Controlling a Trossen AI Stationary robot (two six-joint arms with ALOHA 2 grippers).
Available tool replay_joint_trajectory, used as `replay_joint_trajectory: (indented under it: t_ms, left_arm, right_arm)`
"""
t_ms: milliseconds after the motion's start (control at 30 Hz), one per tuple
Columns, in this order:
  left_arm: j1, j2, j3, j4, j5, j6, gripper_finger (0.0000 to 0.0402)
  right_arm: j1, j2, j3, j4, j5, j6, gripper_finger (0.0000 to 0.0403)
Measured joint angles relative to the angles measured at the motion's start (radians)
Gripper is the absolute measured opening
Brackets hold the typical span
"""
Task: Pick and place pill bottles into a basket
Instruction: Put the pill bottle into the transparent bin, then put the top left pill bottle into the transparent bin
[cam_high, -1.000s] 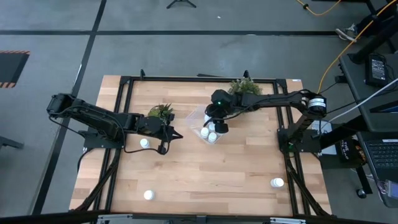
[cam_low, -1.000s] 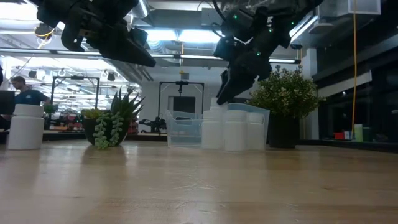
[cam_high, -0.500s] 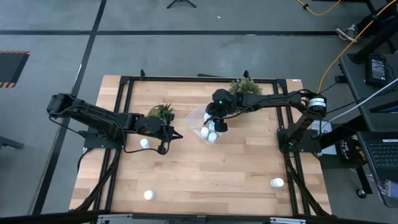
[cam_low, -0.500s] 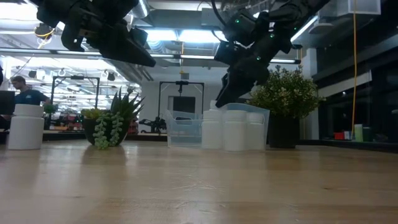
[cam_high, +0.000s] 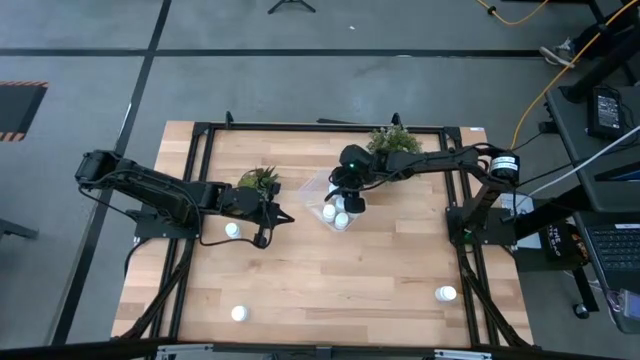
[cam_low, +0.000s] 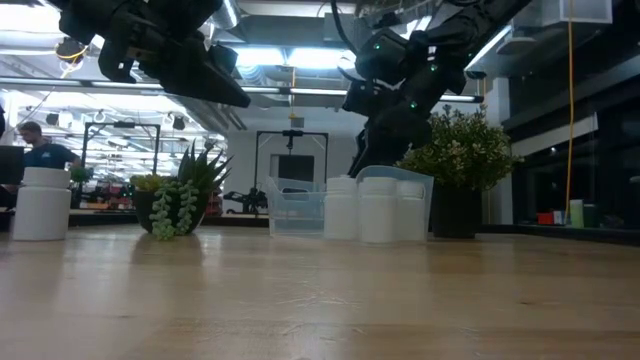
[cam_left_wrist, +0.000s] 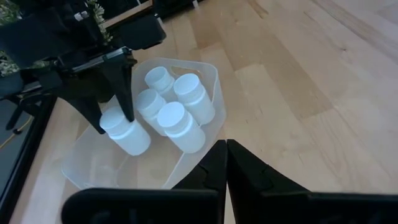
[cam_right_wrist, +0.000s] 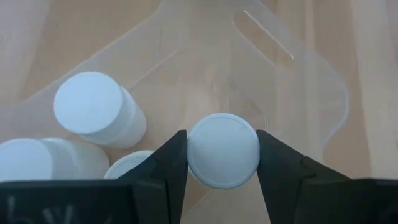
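R gripper (cam_right_wrist: 222, 163) is over the translucent clear plastic squarish basket (cam_high: 318, 190) near the table's far-middle, fingers (cam_left_wrist: 93, 99) clamped on either side of a small white cylindrical pill bottle (cam_right_wrist: 223, 150); the left wrist view shows that held bottle (cam_left_wrist: 124, 132) low inside the basket, beside 4 more white bottles (cam_left_wrist: 173, 106) standing bunched together at one end. Whether the held bottle touches the basket floor: can't tell. In the high view only a few white caps (cam_high: 340, 214) show past the arm, at the basket's near edge. L gripper (cam_high: 281, 218) hangs above the light wooden table (cam_high: 330, 280) left of the basket, fingers (cam_left_wrist: 249, 171) pressed together w/ nothing between them. Loose white bottles outside the basket: one (cam_high: 232, 230) just beside the L arm, one (cam_high: 238, 313) near the front-left edge, one (cam_high: 445, 294) near the front-right. A small spiky green potted plant (cam_high: 260, 180) sits left of the basket, a bushy green potted plant (cam_high: 392, 138) behind it to the right. In the low view a person (cam_low: 40, 152) sits in the room behind.
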Motion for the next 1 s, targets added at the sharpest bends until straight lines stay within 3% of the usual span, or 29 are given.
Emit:
replay_joint_trajectory:
  t_ms: [167,400,733,1000]
  left_arm:
    - [0.000,0.000,0.000,0.000,0.000,0.024,0.0005]
    - [0.000,0.000,0.000,0.000,0.000,0.025,0.0006]
    - [0.000,0.000,0.000,0.000,0.000,0.025,0.0006]
    - [0.000,0.000,0.000,0.000,0.000,0.025,0.0004]
  right_arm:
    - [0.000,0.000,0.000,-0.013,-0.020,0.002,0.0151]
    - [0.000,0.000,0.000,-0.013,-0.045,0.004,0.0193]
    - [0.000,0.000,0.001,0.001,-0.044,0.000,0.0142]
    - [-0.010,0.000,0.098,-0.121,-0.042,0.000,0.0137]
